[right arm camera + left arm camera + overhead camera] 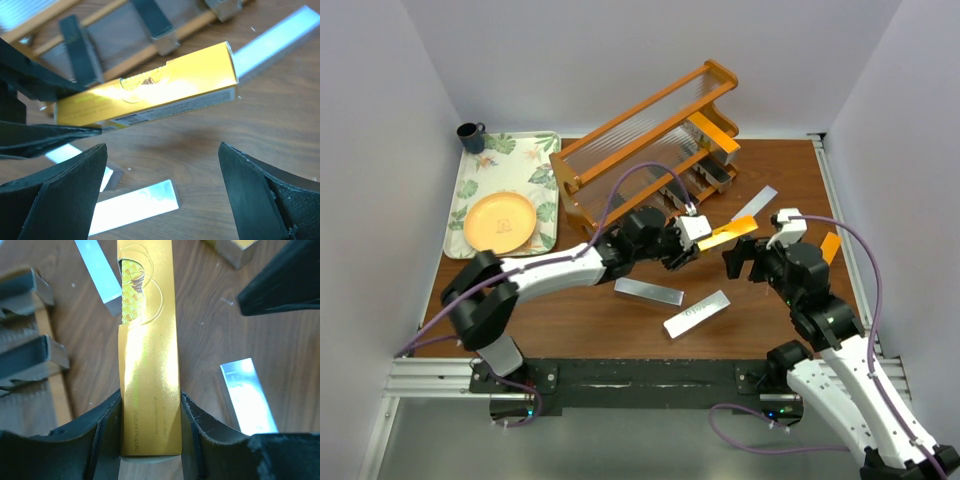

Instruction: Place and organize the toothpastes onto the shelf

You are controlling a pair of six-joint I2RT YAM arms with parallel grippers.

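Left end effector (686,240) clamped on gold toothpaste carton (728,232), just in front of shelf (640,130). My left wrist view shows grip: fingers (102,425) pressing both long sides near carton end. Right end effector (745,262) spread wide, holding nothing. Right wrist view shows carton's shadow on tabletop (280,125) and dark grey cartons (80,55) lying across shelf tier. Only top view shows orange-gold carton (712,132) at shelf's right end.

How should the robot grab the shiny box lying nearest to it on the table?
Grab the box around its middle, across its narrow width, coming straight down from above. It lies flat on the table with both long sides free, so a middle pinch should keep it level. The open right gripper is close by.
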